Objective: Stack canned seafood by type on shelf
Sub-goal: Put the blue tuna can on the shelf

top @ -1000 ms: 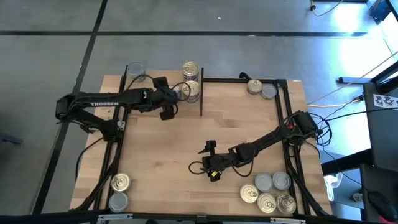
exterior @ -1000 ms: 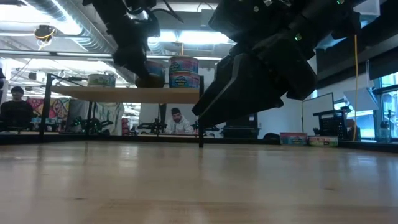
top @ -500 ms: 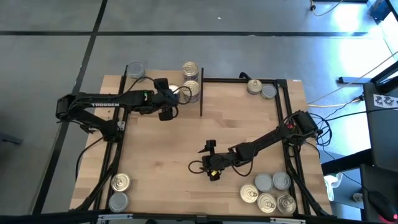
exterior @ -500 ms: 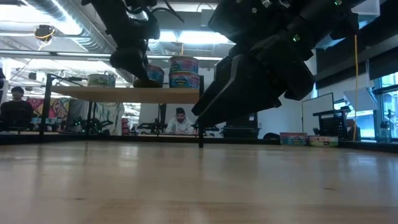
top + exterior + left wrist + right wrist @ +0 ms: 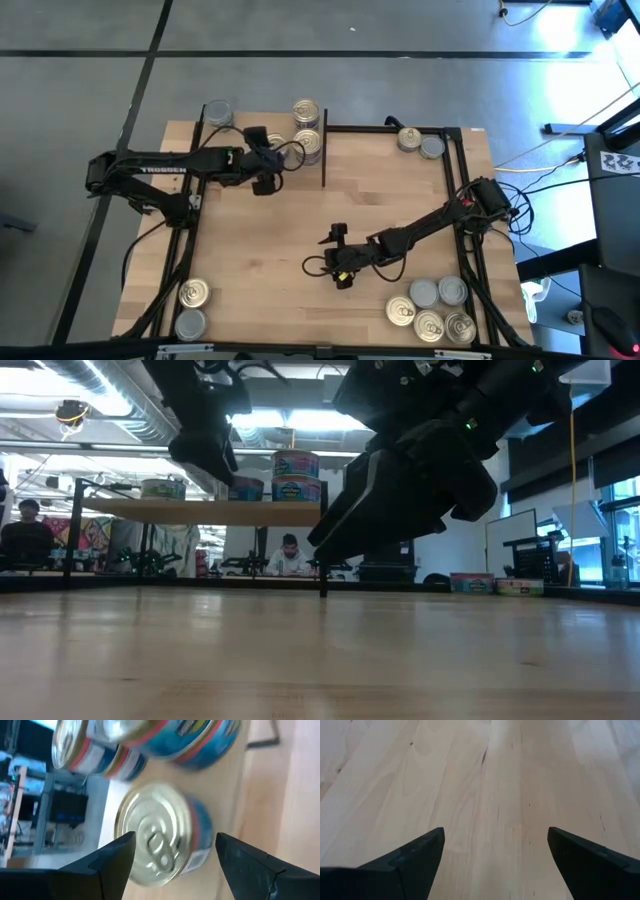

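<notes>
The shelf (image 5: 232, 133) is a raised light wood board at the table's far left; the low view shows its edge (image 5: 200, 512). A gold-topped, blue-sided tin (image 5: 160, 840) stands on its base on the shelf (image 5: 280, 147). My left gripper (image 5: 270, 168) is open, its fingers on either side of this tin and apart from it. More tins (image 5: 295, 475) are stacked at the shelf's right end (image 5: 307, 143). One tin (image 5: 217, 112) stands at the shelf's far left. My right gripper (image 5: 325, 262) hangs open over bare tabletop (image 5: 495, 795).
Loose tins lie on the table: two at the near left (image 5: 193, 305), several at the near right (image 5: 432, 308), two at the far right (image 5: 418, 142). A black shelf post (image 5: 324, 160) stands beside the stacked tins. People sit in the room beyond (image 5: 288, 555).
My left gripper, still open, has drawn back a little from the gold-topped tin, up and toward the table's left. In the low view the tin now shows beside the stack. The tin has settled flat on the shelf.
</notes>
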You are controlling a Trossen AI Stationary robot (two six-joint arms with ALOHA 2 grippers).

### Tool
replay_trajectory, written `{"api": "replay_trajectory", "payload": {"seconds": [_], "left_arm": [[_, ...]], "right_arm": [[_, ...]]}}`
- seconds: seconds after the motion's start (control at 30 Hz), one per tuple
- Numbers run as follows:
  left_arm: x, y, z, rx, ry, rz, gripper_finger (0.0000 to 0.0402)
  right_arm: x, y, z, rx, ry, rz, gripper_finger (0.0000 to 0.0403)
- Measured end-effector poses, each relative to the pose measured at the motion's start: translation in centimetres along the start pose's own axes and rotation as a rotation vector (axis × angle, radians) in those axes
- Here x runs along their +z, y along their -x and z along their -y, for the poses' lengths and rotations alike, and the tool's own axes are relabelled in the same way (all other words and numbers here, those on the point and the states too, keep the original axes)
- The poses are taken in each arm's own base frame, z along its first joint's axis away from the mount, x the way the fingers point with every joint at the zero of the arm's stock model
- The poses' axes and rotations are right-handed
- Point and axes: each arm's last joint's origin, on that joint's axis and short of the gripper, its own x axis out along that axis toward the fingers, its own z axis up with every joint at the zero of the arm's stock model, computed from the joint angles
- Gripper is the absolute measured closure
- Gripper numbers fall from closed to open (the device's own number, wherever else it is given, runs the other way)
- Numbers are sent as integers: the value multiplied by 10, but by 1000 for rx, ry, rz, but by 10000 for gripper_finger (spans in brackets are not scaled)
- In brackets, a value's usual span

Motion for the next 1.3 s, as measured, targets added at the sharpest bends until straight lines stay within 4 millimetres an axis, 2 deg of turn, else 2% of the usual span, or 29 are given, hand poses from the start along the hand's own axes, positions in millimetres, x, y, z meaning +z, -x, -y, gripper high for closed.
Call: {"api": "replay_trajectory", "payload": {"seconds": [0.17, 0.43, 0.87, 1.1, 1.2, 1.3], "left_arm": [[-6, -10, -9, 7, 18, -54, 147], [-4, -29, -25, 56, 8, -46, 177], [-6, -65, -40, 111, 31, -90, 180], [-4, -63, -42, 132, 50, -64, 180], [-2, -49, -37, 134, 42, -54, 180], [0, -25, -31, 117, 72, 3, 180]], "right_arm": [[0, 0, 0, 0, 0, 1, 49], [0, 0, 0, 0, -2, 5, 49], [0, 0, 0, 1, 0, 0, 49], [0, 0, 0, 1, 0, 0, 49], [0, 0, 0, 1, 0, 0, 49], [0, 0, 0, 0, 5, 0, 49]]}}
